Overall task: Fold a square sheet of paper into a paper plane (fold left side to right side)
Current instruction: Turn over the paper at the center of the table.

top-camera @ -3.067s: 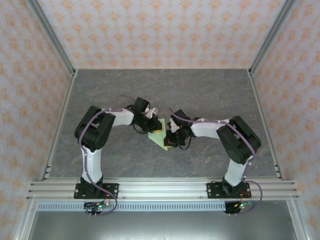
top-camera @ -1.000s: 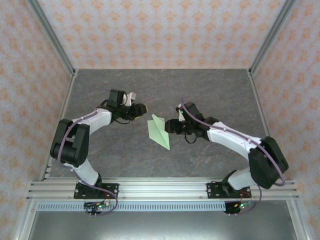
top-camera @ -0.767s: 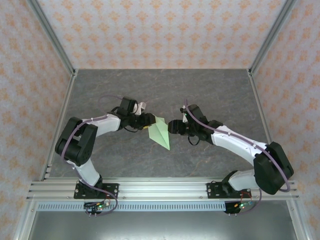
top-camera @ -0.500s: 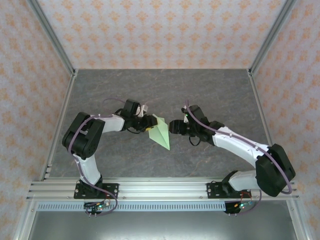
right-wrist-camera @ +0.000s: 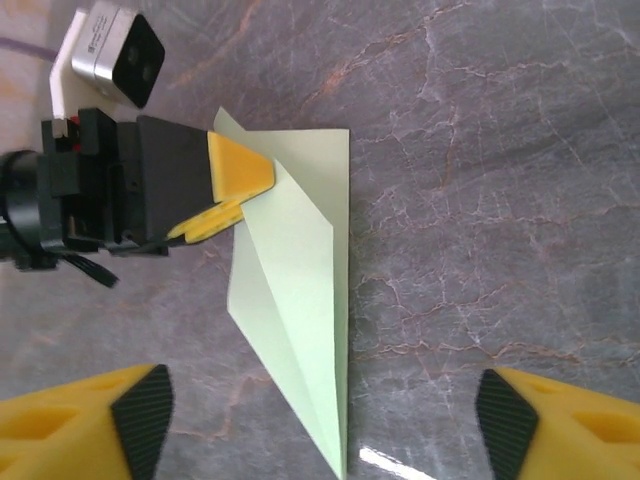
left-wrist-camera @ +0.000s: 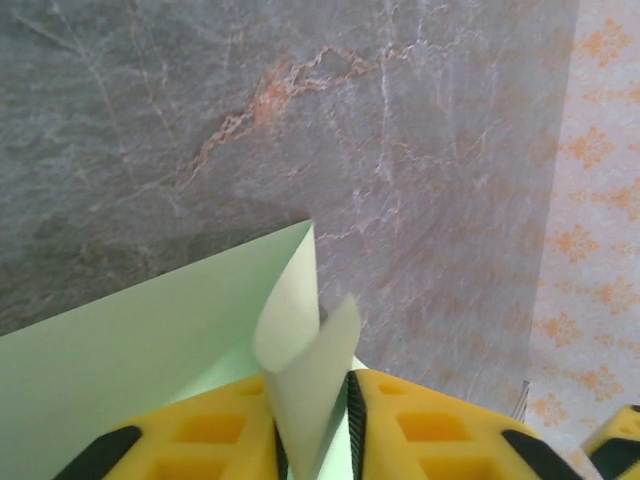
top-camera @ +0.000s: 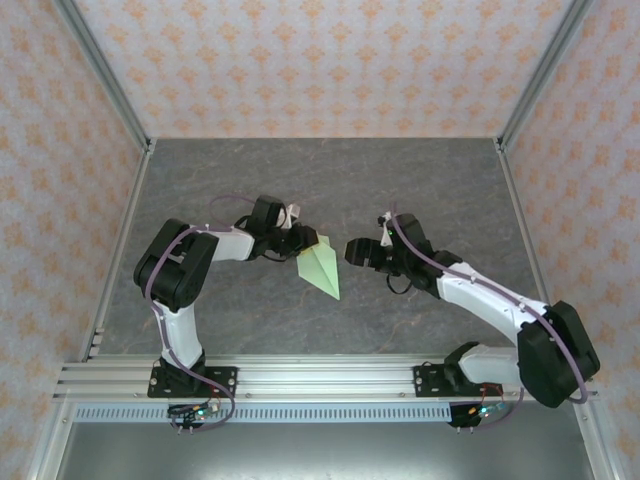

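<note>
Most creases look done; left fingers (left-wrist-camera: 430,425) are closing on the paper plane (top-camera: 320,266), right fingers (right-wrist-camera: 580,425) spread; folding its flap rightward remains.

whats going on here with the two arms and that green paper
Two robot arms are folding a pale green paper into a plane on the grey table. The paper is already a narrow pointed shape with diagonal folds. The left claw is closing on a raised flap at the paper's wide end. The right claw hovers open just to the paper's right, apparently not touching it.
</note>
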`<action>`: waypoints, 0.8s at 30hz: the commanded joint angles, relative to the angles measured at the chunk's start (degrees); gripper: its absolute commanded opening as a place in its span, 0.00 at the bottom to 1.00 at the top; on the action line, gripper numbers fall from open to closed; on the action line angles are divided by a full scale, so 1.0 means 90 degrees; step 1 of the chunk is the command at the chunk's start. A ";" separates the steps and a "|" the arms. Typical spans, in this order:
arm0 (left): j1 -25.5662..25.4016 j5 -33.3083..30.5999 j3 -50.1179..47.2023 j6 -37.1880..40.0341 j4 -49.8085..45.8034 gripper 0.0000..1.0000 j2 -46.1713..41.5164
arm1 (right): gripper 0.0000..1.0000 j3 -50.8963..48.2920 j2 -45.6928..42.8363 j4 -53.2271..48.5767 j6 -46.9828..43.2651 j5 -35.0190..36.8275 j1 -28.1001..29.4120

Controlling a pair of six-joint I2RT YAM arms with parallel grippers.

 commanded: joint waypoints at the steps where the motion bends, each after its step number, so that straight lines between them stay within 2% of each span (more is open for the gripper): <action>1: -0.0018 0.0077 0.0167 -0.0056 0.0436 0.17 -0.0193 | 0.91 -0.0306 -0.0211 0.1058 0.0547 -0.1198 -0.0455; 6: -0.0009 0.0029 0.0250 -0.0025 0.0279 0.07 -0.0697 | 1.00 -0.0552 -0.0210 0.1809 0.1010 -0.2687 -0.1266; 11: -0.0009 -0.0011 0.0549 -0.0034 -0.0114 0.02 -0.1360 | 1.00 -0.0447 -0.0228 0.2222 0.1226 -0.3756 -0.1756; 16: 0.0002 -0.0005 0.1290 0.0199 -0.0865 0.01 -0.2151 | 1.00 -0.0033 -0.0587 0.2290 0.1241 -0.4257 -0.2075; 20: 0.0001 0.0083 0.2021 0.0417 -0.1387 0.00 -0.2599 | 1.00 0.0369 -0.0696 0.2319 0.1110 -0.4636 -0.2080; 24: 0.0001 0.0391 0.2531 0.0284 -0.1348 0.00 -0.2792 | 1.00 0.0562 -0.0936 0.2716 0.1147 -0.4958 -0.2063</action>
